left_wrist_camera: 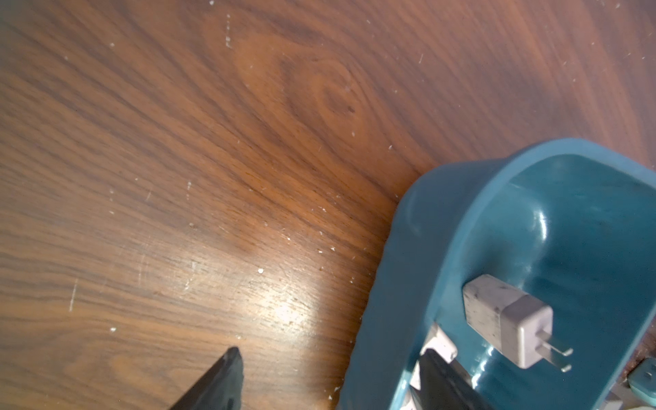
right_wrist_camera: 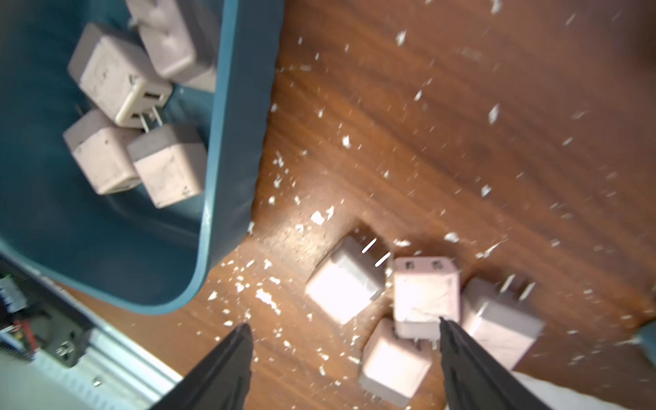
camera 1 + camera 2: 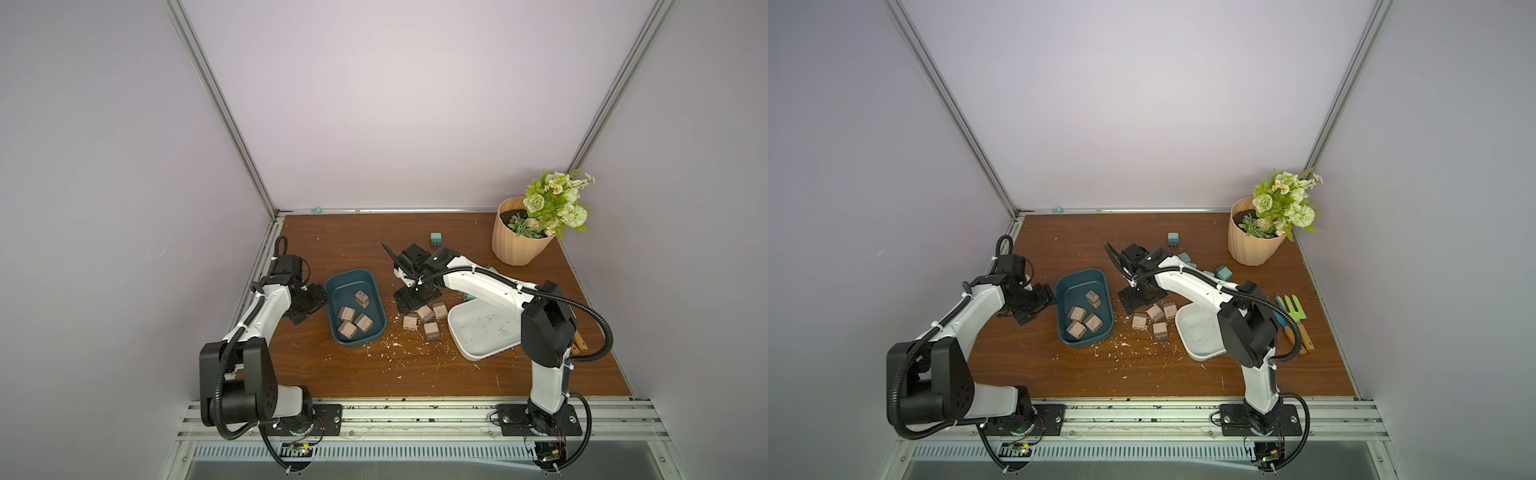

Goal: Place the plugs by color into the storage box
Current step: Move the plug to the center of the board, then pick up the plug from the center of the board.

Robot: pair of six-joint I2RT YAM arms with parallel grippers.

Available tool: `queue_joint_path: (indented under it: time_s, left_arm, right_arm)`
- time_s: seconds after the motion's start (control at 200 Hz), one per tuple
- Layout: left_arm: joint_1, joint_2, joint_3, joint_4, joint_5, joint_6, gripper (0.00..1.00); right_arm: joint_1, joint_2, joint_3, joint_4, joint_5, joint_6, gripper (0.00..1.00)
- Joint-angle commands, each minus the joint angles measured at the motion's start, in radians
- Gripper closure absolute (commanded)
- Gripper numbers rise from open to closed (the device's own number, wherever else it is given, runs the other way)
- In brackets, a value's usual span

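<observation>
Right wrist view: we saw 4 blurred plugs (image 2: 426, 291) under the right gripper (image 2: 344, 323), spread, empty; left gripper (image 1: 330, 351) likewise, fingers (image 1: 220, 383) cut off.

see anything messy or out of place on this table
White scraps litter the table beside the teal box and around the loose pink plugs, like chipped debris. One teal plug sits alone near the back.

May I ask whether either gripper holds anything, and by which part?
Nothing is held: the right gripper hangs open over loose pinkish plugs, the left gripper open at the teal bin's edge.
</observation>
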State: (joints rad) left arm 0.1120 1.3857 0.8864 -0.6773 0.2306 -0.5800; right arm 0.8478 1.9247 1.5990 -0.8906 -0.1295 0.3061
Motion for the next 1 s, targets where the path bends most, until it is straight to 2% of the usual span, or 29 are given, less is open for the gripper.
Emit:
queue_joint_path:
  time_s: [0.0,0.17,0.706,0.786,0.901,0.996]
  left_arm:
    - [0.009,-0.012,-0.008,-0.019,-0.014,-0.003,0.20]
    - [0.009,-0.008,0.000,-0.019,-0.010,0.006,0.20]
    - [0.009,-0.021,0.004,-0.019,0.007,0.024,0.20]
    - [0.009,-0.020,0.002,-0.018,0.007,0.023,0.20]
    - [0.009,-0.024,0.003,-0.015,0.006,0.021,0.20]
    - [0.009,-0.019,0.002,-0.013,0.009,0.024,0.20]
  right_arm:
    - [0.014,-0.017,-0.049,0.027,-0.074,0.066,0.16]
    - [0.020,0.010,-0.075,0.055,-0.097,0.061,0.19]
    - [0.020,0.138,-0.013,0.051,-0.068,-0.002,0.29]
    - [0.020,0.156,0.010,0.040,-0.058,-0.012,0.33]
    - [0.021,0.165,0.032,0.032,-0.042,-0.022,0.47]
    - [0.021,0.164,0.043,0.021,-0.036,-0.028,0.53]
